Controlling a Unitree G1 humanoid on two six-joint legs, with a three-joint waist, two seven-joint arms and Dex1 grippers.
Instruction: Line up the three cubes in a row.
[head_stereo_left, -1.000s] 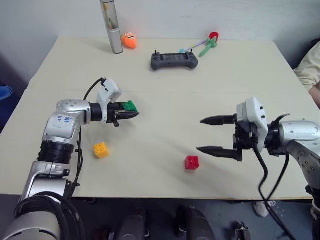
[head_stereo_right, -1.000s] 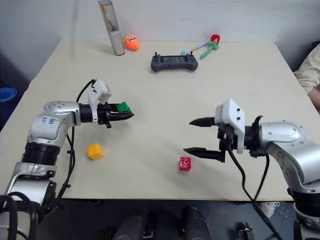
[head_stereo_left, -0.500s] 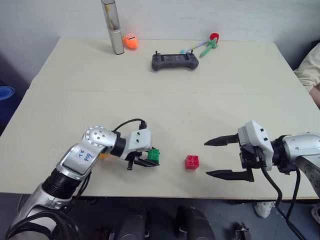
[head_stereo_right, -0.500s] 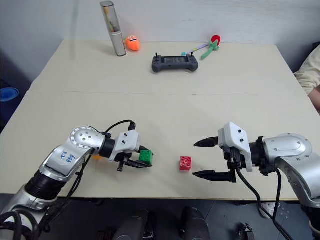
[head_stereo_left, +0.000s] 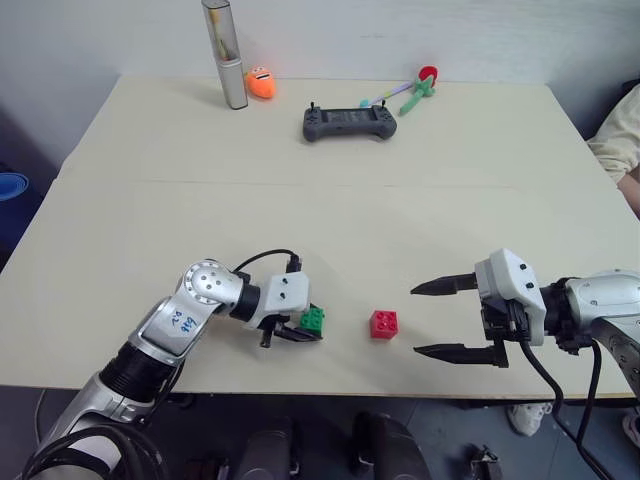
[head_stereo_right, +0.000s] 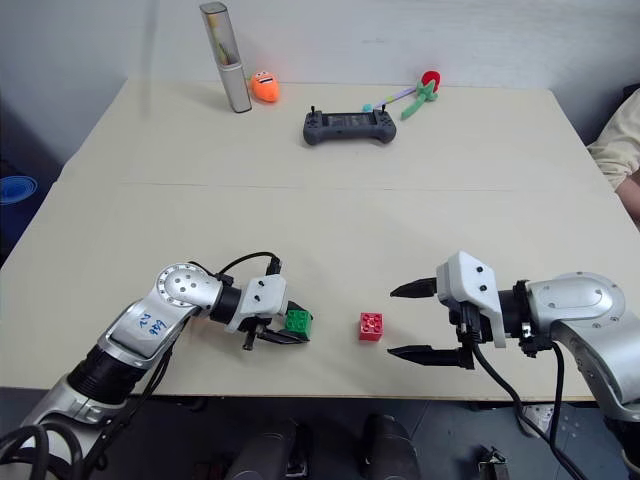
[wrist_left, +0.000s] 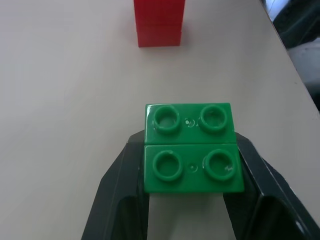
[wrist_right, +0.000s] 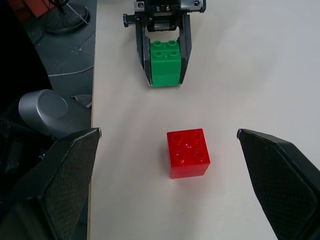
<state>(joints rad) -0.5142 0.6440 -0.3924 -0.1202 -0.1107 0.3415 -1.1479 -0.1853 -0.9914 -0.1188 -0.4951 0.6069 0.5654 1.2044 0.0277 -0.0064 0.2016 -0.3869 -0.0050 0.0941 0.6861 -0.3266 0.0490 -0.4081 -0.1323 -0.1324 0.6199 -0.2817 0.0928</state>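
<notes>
Two bricks near front edge: L gripper (head_stereo_left: 303, 330) clamps green brick (head_stereo_left: 312, 320) left of red brick (head_stereo_left: 383, 324), prob. starting row; R gripper (head_stereo_left: 432, 320) wide, empty.

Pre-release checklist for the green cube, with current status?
1. Left hand shut on green cube: ok.
2. Green cube beside red cube, gap between them: ok.
3. Green cube resting on table: cannot tell.
4. Right hand open, clear of red cube: ok.
5. Yellow-orange cube's position for the row: cannot tell, hidden.
</notes>
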